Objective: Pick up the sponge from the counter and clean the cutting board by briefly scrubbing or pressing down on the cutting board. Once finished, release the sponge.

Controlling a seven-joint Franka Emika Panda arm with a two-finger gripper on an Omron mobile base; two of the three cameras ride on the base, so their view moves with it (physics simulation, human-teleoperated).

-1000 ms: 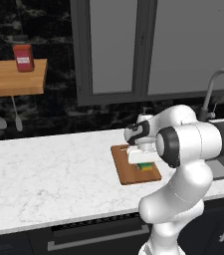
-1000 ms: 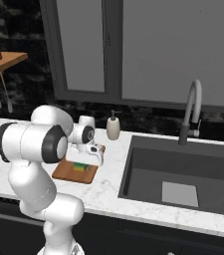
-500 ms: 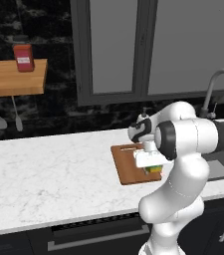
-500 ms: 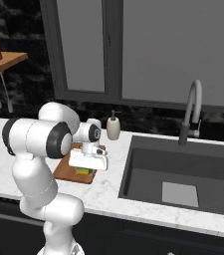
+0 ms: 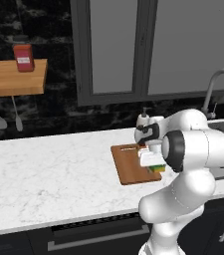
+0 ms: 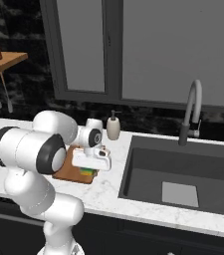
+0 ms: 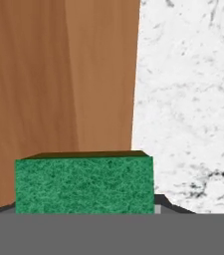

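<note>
While the gripper [image 5: 153, 164] is clamping the sponge [image 7: 83, 184] between closed jaws over the cutting board's [image 5: 131, 167] right edge beside the counter [image 5: 49, 179], pickup looks done; the robot is likely scrubbing, with releasing remaining.

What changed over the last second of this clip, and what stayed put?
The claw, shut on the sponge, slid with it along the cutting board toward the sink side, ending near the board's edge by the counter. The grip held throughout; nothing was let go. The board, the soap dispenser and the faucet kept their places.
</note>
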